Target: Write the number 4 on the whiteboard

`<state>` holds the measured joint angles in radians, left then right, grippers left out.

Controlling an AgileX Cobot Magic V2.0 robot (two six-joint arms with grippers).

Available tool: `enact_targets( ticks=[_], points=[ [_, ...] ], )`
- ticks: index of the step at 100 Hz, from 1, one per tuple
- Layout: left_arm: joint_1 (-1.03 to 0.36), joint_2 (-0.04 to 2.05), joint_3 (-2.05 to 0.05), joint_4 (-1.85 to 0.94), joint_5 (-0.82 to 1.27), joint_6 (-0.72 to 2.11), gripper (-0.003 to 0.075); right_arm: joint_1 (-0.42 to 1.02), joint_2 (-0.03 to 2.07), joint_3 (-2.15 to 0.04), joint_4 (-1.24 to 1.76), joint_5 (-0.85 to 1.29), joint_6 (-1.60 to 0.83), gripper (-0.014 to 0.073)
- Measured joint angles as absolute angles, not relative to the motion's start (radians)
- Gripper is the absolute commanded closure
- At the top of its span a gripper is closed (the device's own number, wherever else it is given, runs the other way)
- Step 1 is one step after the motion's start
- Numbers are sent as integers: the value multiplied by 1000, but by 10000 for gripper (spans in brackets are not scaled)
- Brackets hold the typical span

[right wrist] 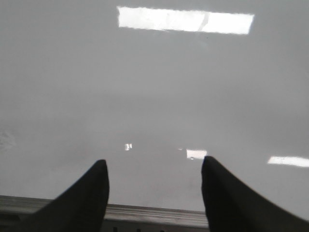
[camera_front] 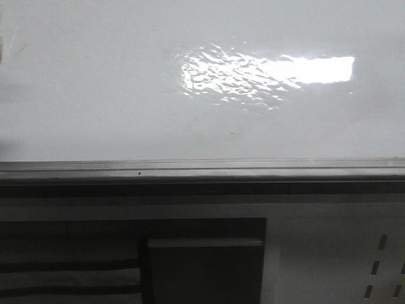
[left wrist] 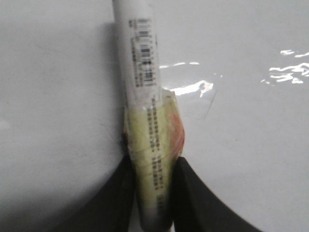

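Observation:
The whiteboard (camera_front: 95, 95) fills the upper front view, glossy, with a rippled light patch; neither gripper shows there. In the left wrist view my left gripper (left wrist: 154, 160) is shut on a white marker (left wrist: 140, 58) wrapped in yellowish tape, held over the whiteboard (left wrist: 58, 96); the marker's tip is cut off by the frame edge. A thin slanted dark stroke (left wrist: 211, 104) lies beside the marker; I cannot tell whether it belongs to the number 4. My right gripper (right wrist: 154, 162) is open over the whiteboard (right wrist: 154, 87), with nothing between its fingers.
A grey metal rail (camera_front: 202, 170) runs along the board's near edge and also shows as the rail (right wrist: 154, 212) under the right fingers. Below it sit a grey perforated panel (camera_front: 354, 253) and a dark grey block (camera_front: 205, 269).

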<state>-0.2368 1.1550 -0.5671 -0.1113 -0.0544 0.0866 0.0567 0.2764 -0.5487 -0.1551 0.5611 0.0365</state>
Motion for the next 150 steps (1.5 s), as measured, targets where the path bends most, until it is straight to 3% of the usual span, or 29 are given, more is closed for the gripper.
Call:
enact_targets(
  ticks=[24, 44, 68, 98, 150],
  points=[
    [-246, 1157, -580, -126, -34, 87, 694, 57, 291, -595, -94, 581, 37, 216],
    [-341, 1151, -700, -79, 201, 91, 737, 57, 388, -731, 29, 699, -39, 219],
    [-543, 1151, -913, -89, 563, 253, 741, 57, 585, -874, 385, 931, -510, 219],
    [-686, 1227, -1134, -410, 1006, 728, 741, 59, 863, -999, 826, 1231, -1079, 219],
    [-832, 1381, -1291, -385, 1053, 812, 741, 397, 1126, -1091, 733, 1143, -1213, 219]
  ],
)
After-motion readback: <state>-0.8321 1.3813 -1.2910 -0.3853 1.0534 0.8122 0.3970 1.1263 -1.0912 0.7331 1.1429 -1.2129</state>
